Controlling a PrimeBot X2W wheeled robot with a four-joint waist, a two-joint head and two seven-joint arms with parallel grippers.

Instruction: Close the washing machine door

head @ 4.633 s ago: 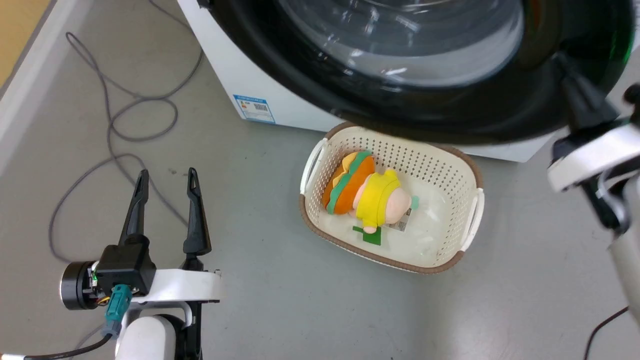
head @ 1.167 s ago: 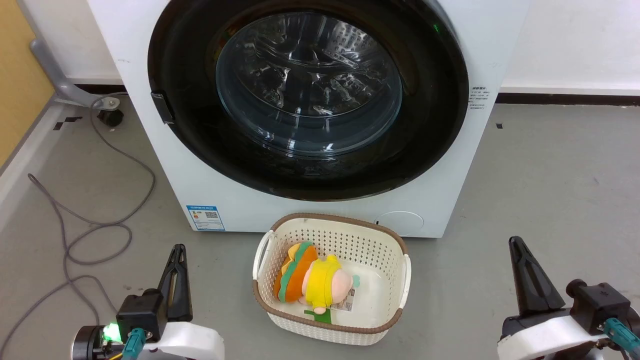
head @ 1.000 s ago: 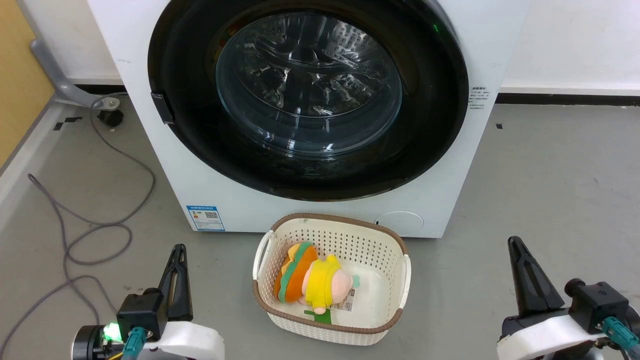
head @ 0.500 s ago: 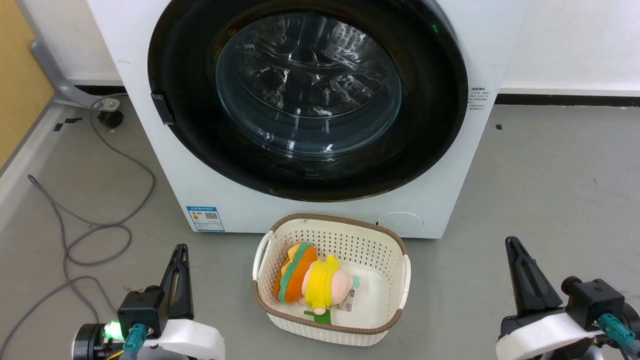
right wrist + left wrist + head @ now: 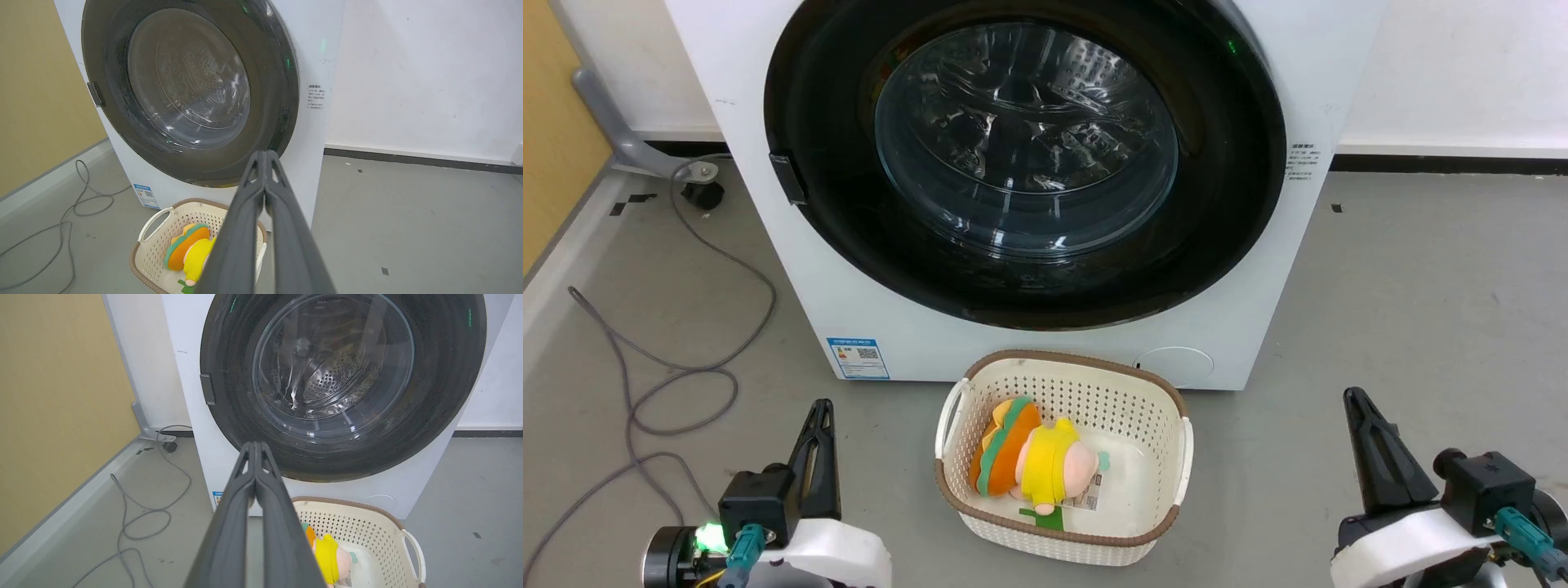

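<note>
The washing machine (image 5: 1258, 310) stands white and broad ahead, a blue sticker (image 5: 858, 357) low on its front. Its door (image 5: 1217, 212), glossy black rim around a clear glass bowl window, lies flat against the front, shut. The door (image 5: 441, 396) fills the upper left wrist view, and the door (image 5: 269, 81) sits upper left in the right wrist view. My left gripper (image 5: 819, 406) is low at the left, shut and empty, its fingers (image 5: 255, 457) pressed together. My right gripper (image 5: 1354, 398) is low at the right, shut and empty, well back from the machine.
A cream perforated basket (image 5: 1152, 523) with a brown rim sits on the grey floor just before the machine, holding a plush toy (image 5: 1029, 457). A grey cable (image 5: 686, 367) loops on the floor at the left. A white wall (image 5: 429, 73) runs behind at the right.
Earlier the door stood open over the basket with my right gripper at its edge; it is flat against the machine now. In the last second both grippers barely moved.
</note>
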